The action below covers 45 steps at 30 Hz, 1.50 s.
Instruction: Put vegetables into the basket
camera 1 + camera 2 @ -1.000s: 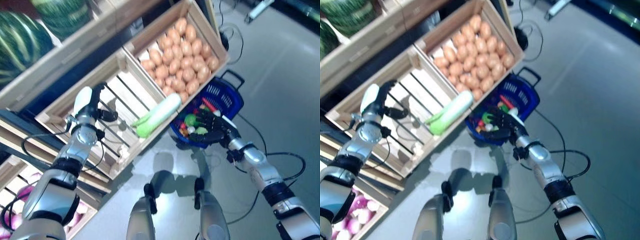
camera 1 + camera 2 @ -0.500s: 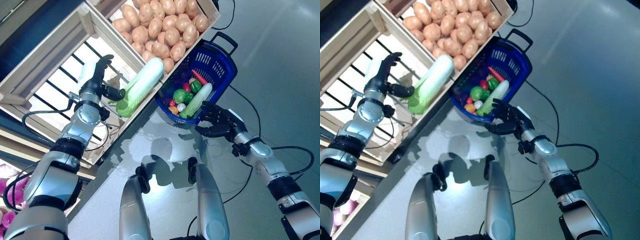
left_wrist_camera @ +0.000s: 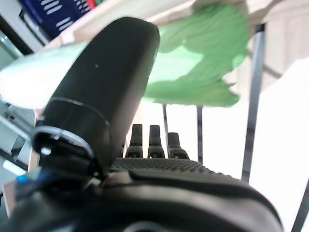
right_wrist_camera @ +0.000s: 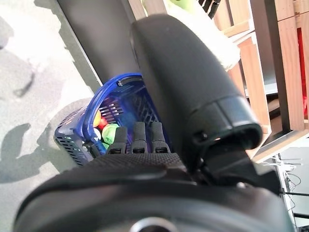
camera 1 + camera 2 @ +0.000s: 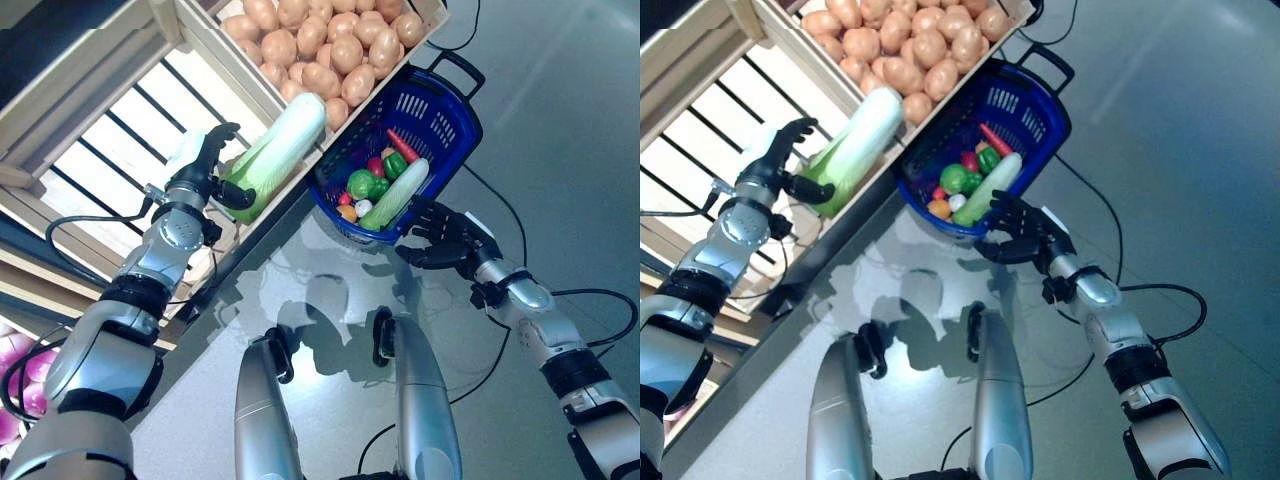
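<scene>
A long napa cabbage (image 5: pixel 285 150) lies slanted on the front edge of the wooden crates. My left hand (image 5: pixel 203 178) is at its green leafy end (image 3: pixel 193 63), with the thumb (image 5: pixel 238 196) against the leaves and the fingers straight beside them; the hand is open. On the floor, a blue basket (image 5: pixel 440 120) holds a long pale green vegetable (image 5: pixel 395 195), a green pepper (image 5: pixel 360 185), a red chili (image 5: pixel 403 147) and small pieces. My right hand (image 5: pixel 442 243) hovers open just outside the basket's near rim (image 4: pixel 112 87) and holds nothing.
A crate of potatoes (image 5: pixel 330 50) stands directly behind the basket. The slatted crate (image 5: pixel 120 110) beside it, behind my left hand, holds nothing else. Purple onions (image 5: pixel 10 415) show on a lower shelf at the far left.
The camera has tilted downward. My left hand has come down to the cabbage's leafy end. My right hand has drawn back from over the basket, where a long pale green vegetable now lies.
</scene>
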Tool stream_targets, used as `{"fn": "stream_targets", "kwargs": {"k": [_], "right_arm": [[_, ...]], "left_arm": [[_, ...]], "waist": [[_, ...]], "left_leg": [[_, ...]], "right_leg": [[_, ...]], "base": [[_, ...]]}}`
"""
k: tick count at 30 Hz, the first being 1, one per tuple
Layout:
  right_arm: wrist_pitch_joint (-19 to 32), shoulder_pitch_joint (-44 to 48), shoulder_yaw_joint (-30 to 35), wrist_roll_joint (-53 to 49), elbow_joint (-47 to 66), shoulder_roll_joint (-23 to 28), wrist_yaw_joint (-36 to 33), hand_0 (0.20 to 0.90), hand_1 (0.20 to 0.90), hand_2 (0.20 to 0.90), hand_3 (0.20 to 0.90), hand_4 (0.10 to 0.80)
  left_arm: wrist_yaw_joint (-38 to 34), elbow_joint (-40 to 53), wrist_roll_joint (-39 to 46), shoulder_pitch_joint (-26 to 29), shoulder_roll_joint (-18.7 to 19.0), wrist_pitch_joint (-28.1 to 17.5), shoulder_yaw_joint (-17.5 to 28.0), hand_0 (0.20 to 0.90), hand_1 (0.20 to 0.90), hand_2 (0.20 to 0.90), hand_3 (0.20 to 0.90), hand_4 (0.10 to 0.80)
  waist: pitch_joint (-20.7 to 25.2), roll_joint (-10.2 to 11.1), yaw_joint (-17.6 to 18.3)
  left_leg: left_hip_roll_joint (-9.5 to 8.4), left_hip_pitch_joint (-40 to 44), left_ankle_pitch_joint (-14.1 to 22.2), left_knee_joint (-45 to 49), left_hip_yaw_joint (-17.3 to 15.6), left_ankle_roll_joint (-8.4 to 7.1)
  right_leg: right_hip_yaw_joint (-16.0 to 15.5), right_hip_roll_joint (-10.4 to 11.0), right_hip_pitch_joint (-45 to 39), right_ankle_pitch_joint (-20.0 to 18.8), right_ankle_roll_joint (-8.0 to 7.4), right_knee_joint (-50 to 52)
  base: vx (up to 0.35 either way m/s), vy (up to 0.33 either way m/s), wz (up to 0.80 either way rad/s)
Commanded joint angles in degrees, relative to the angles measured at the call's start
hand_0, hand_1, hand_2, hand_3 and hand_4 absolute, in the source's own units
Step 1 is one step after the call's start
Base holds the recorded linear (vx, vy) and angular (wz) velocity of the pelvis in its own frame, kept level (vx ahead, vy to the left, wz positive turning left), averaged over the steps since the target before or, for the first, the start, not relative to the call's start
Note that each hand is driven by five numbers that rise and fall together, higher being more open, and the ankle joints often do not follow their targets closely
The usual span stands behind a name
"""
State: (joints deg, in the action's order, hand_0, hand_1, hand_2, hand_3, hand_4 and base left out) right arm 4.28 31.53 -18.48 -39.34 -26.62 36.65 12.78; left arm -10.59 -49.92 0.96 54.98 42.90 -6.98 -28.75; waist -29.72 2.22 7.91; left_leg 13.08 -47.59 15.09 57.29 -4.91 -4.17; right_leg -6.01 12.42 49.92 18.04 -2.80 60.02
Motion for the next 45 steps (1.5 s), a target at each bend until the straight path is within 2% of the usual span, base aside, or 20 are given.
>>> {"fn": "stream_targets", "kwargs": {"k": [1, 6, 14, 22, 33, 34, 35, 45], "right_arm": [[6.67, 4.81, 3.64, -4.09, 2.7, 2.37, 1.01, 0.9, 0.9, 0.9, 0.9, 0.8], [6.88, 5.58, 3.14, -5.28, 1.79, 3.36, 0.75, 0.9, 0.9, 0.9, 0.9, 0.8], [8.22, 7.85, 2.24, -6.4, -0.78, 4.87, 1.65, 0.9, 0.9, 0.9, 0.9, 0.8], [8.46, 9.23, 1.95, -8.51, -2.57, 7.16, 1.81, 0.9, 0.9, 0.9, 0.9, 0.8], [8.67, 8.62, 3.31, -10.3, -2.45, 9.32, 1.56, 0.9, 0.9, 0.9, 0.9, 0.8], [8.72, 8.48, 3.36, -10.43, -2.42, 9.43, 1.7, 0.9, 0.9, 0.9, 0.9, 0.8], [8.95, 8.0, 3.59, -10.65, -2.4, 9.61, 1.94, 0.9, 0.9, 0.9, 0.9, 0.8], [9.38, 6.38, 4.75, -10.68, -3.51, 8.67, 2.69, 0.9, 0.9, 0.9, 0.9, 0.8]], "left_arm": [[0.6, 0.95, 2.26, 9.75, 4.31, -1.71, -1.02, 0.9, 0.9, 0.9, 0.9, 0.8], [2.11, 0.8, 3.35, 10.95, 4.16, -2.28, -2.75, 0.9, 0.9, 0.9, 0.9, 0.8], [3.2, -4.96, 6.41, 15.51, 4.51, -2.87, -5.09, 0.9, 0.9, 0.9, 0.9, 0.8], [2.5, -10.2, 7.17, 21.04, 4.07, -3.81, -7.76, 0.9, 0.9, 0.9, 0.9, 0.8], [3.94, -12.2, 9.21, 24.92, 4.57, -4.78, -10.72, 0.9, 0.9, 0.9, 0.9, 0.8], [4.34, -12.13, 10.22, 25.02, 4.59, -5.09, -10.84, 0.806, 0.806, 0.806, 0.806, 0.737], [5.08, -11.86, 11.27, 24.86, 4.71, -5.74, -10.55, 0.3, 0.3, 0.3, 0.3, 0.4], [6.36, -10.79, 15.34, 22.04, 5.35, -7.03, -8.42, 0.3, 0.3, 0.3, 0.3, 0.4]], "waist": [[-0.07, -1.38, -0.35], [-0.07, -1.46, -0.39], [-0.07, -1.62, 0.17], [-0.07, -0.93, 1.04], [-0.07, -0.15, 1.85], [-0.07, -0.09, 1.87], [-0.07, -0.01, 1.84], [-0.07, -0.23, 1.73]], "left_leg": [[1.75, 0.61, 0.41, -0.59, -2.68, 1.68], [2.08, -1.93, 0.63, 1.25, -1.72, 1.48], [3.46, -7.82, 1.65, 6.39, -0.42, 1.6], [4.51, -14.57, 3.87, 13.32, 1.02, 2.05], [5.61, -19.54, 5.2, 18.04, 2.1, 1.99], [5.7, -19.78, 5.22, 18.22, 2.23, 1.93], [5.82, -19.91, 5.28, 18.4, 2.3, 1.91], [6.41, -17.32, 5.88, 19.06, 2.31, 1.58]], "right_leg": [[1.26, 3.05, -2.79, -1.6, -0.45, 0.25], [1.65, 3.17, -0.37, -1.12, -0.37, 1.93], [2.59, 3.54, 5.16, 0.62, 0.03, 7.1], [3.21, 4.22, 11.32, 2.77, 0.39, 13.75], [3.18, 5.35, 15.57, 3.19, 0.11, 17.07], [3.2, 5.44, 15.78, 3.2, 0.05, 17.23], [3.11, 5.57, 15.89, 3.26, 0.04, 17.38], [2.62, 6.19, 13.03, 3.93, -0.14, 17.87]], "base": [[-0.093, -0.039, 0.01], [-0.071, -0.029, 0.02], [-0.053, -0.001, 0.02], [-0.016, 0.002, 0.01], [0.0, 0.0, 0.0], [-0.001, -0.002, -0.03], [0.0, 0.0, 0.0], [0.008, 0.005, -0.02]]}}
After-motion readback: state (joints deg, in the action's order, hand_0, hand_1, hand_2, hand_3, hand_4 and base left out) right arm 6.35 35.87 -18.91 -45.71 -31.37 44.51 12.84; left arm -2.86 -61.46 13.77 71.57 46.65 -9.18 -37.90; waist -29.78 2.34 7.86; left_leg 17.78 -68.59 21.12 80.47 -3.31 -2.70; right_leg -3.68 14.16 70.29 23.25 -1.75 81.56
